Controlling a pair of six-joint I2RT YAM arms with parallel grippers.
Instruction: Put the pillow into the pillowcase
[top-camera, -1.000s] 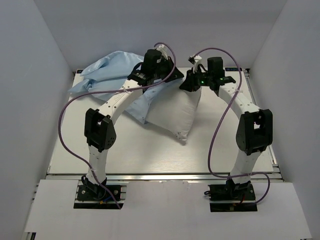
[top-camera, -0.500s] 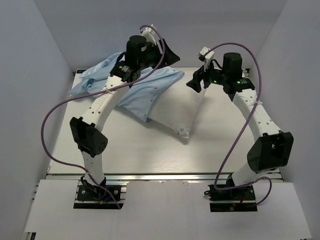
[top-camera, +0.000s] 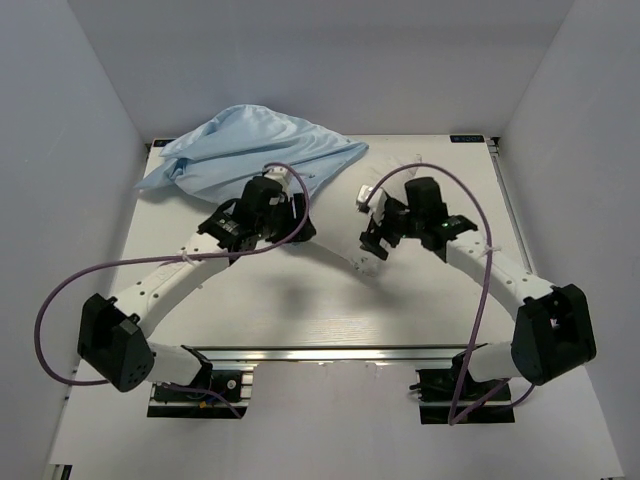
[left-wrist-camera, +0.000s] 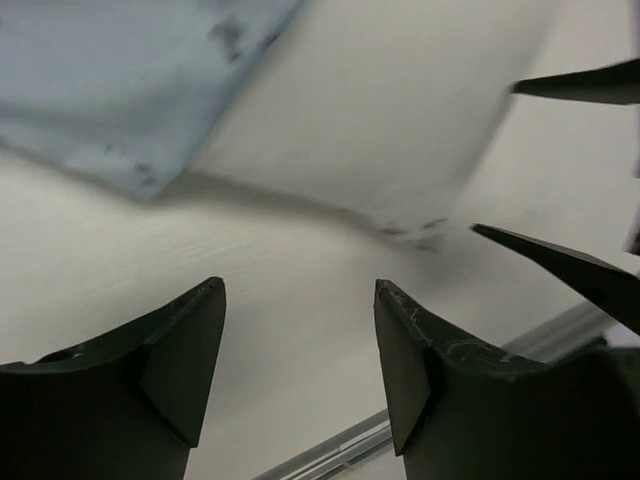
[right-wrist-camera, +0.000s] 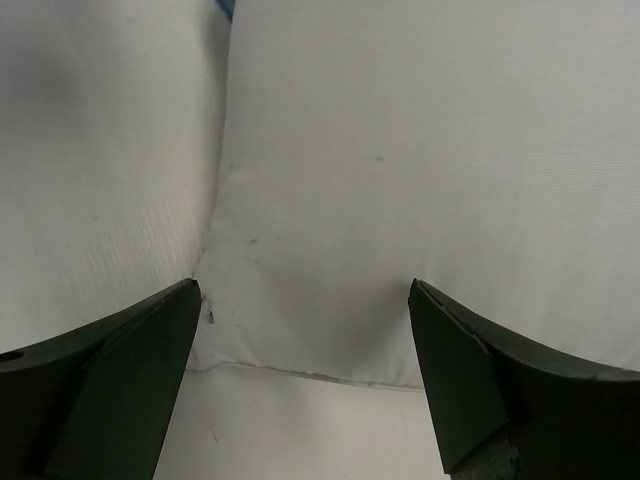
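Cream stuffed rectangular pillow (right-wrist-camera: 400, 150) looks part-sleeved in thin light-blue crumpled pillowcase (top-camera: 250, 150). Left gripper (left-wrist-camera: 298, 290), right gripper (right-wrist-camera: 302, 285) released (both empty). Next you regrip the pillowcase, pull it over.

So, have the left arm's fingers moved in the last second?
Yes. The left arm's fingers pulled back from the table's far edge toward the arm bases.

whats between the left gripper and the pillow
Only bare table separates the open left gripper from the pillow, seen in the left wrist view.
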